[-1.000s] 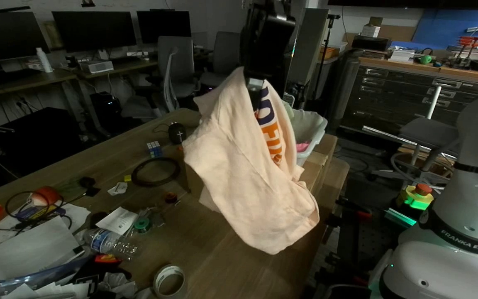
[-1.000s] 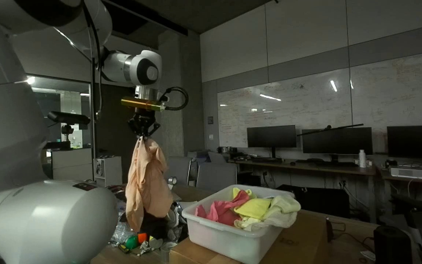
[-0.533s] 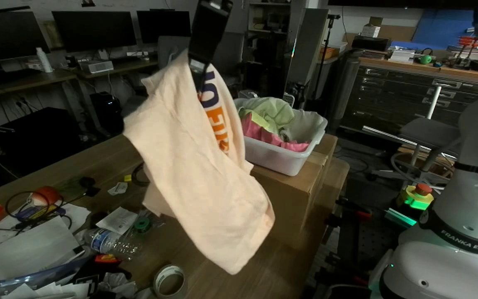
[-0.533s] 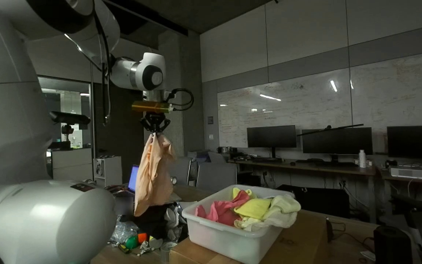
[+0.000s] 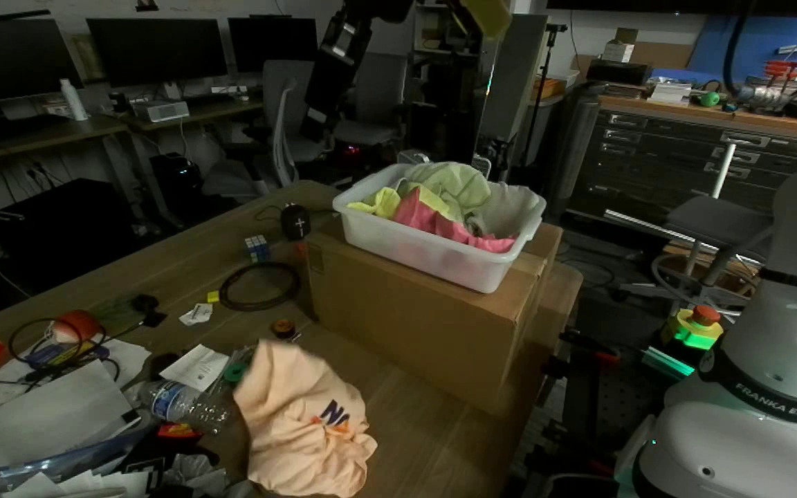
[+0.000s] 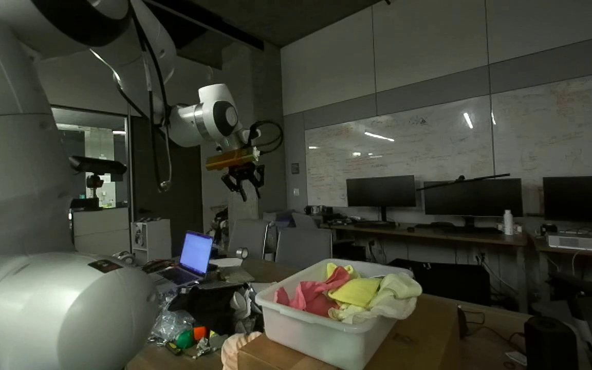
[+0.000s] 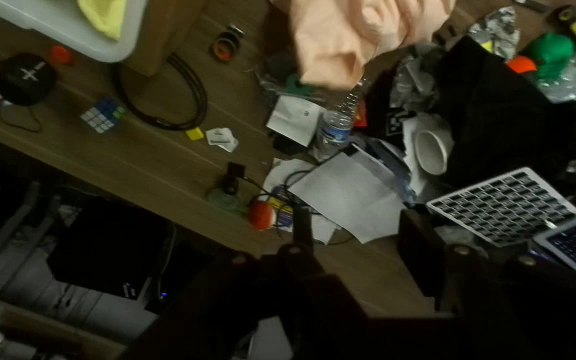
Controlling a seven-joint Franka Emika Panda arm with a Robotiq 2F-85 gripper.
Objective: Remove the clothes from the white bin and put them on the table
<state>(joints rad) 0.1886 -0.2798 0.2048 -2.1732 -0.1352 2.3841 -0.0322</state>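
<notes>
Your claw (image 7: 355, 220) hangs well above the level of the table (image 5: 433, 443), angled downward, its 2 fingers (image 7: 420, 250) spread with a broad gap and only air between them. The peach garment (image 5: 305, 429) is well below your claw and off to the side, low over the table; its upper edge is blurred, and you cannot tell whether all of it rests there. In an exterior view its long axis runs aslant, from a peaked end nearer your claw to a bunched end farther from it; in your wrist view the narrow end likewise points toward the fingertips. In an exterior view its letters (image 5: 335, 413), dark purple and orange, show tilted and partly lost in folds. The cloth looks soft and matt, smooth near the peak, tightly gathered beyond. Below your claw too, just beside the garment, a clear plastic bottle (image 5: 187, 404) lies on its side. The white bin (image 5: 419, 250), also lower than your claw, is smooth plastic, rectangular, with rounded corners and a turned-out lip; it sits on a brown cardboard box (image 5: 405, 332). The bin holds crumpled clothes (image 6: 352, 293) in pink, yellow and pale green, the pale green lying over the rim.
</notes>
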